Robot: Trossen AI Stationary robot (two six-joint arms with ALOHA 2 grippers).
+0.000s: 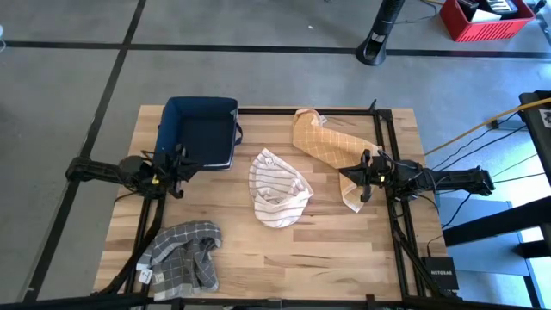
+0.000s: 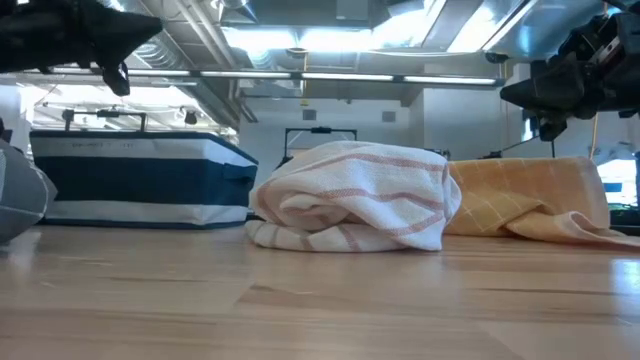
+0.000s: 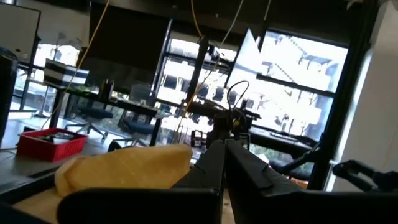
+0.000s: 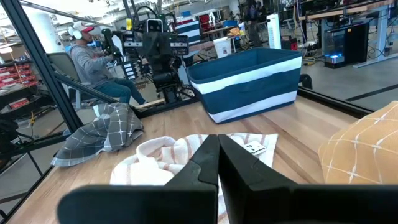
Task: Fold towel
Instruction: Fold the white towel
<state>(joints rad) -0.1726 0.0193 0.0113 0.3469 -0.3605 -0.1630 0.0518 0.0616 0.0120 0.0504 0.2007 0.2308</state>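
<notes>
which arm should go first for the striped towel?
Probably right. The right gripper hovers nearer the striped towel, fingers shut. The left gripper sits by the blue bin, farther off.

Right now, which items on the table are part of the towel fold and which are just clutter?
In play:
- white striped towel, crumpled mid-table
- yellow towel, at the right gripper
- grey checked towel, near corner
- left gripper, beside the bin

Lying about:
- blue bin
- red crate on the floor
</notes>
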